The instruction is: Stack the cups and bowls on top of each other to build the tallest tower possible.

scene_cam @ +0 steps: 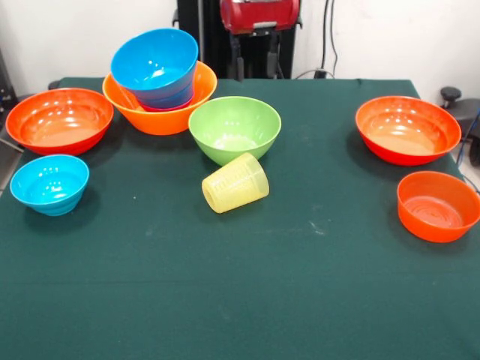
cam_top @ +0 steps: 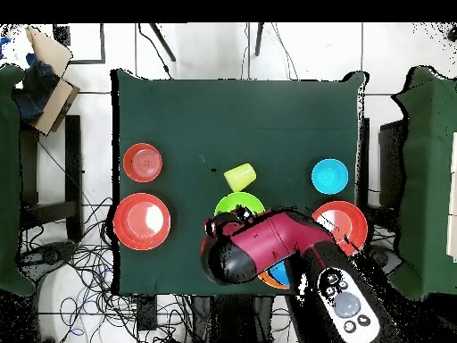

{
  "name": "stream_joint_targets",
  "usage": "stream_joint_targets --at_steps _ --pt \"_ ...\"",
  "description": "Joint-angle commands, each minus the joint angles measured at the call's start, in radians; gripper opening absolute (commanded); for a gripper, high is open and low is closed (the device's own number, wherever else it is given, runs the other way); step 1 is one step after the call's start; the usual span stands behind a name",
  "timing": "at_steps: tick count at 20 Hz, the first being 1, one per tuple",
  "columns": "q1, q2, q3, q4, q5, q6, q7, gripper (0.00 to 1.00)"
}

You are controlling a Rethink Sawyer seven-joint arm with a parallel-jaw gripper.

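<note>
The tower is a large light-orange bowl [scene_cam: 160, 114] holding a tilted blue bowl [scene_cam: 155, 66] with a thin magenta rim under it. In front of it stands a lime green bowl [scene_cam: 234, 129]. The pale-yellow cup [scene_cam: 235, 183] lies on its side just before that bowl. A red-orange bowl [scene_cam: 60, 120] and a small cyan bowl [scene_cam: 49, 183] sit at the left. Another red-orange bowl [scene_cam: 407, 129] and a small orange bowl [scene_cam: 438, 205] sit at the right. In the overhead view the red arm [cam_top: 268, 241] covers most of the tower, and its dark gripper end [cam_top: 214, 229] hangs by the green bowl [cam_top: 234, 204].
The table [scene_cam: 240, 300] is covered in dark green cloth. Cables lie on the floor below its edge in the overhead view. A cardboard box [cam_top: 49, 76] stands off the table's corner.
</note>
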Motion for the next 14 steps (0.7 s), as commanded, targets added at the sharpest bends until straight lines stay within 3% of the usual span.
stream_joint_targets --at_steps 1,14 --pt "0.054 0.012 -0.122 0.031 -0.055 -0.063 0.148 1.0" --pt "0.134 0.148 -0.176 -0.074 -0.049 -0.119 0.111 1.0"
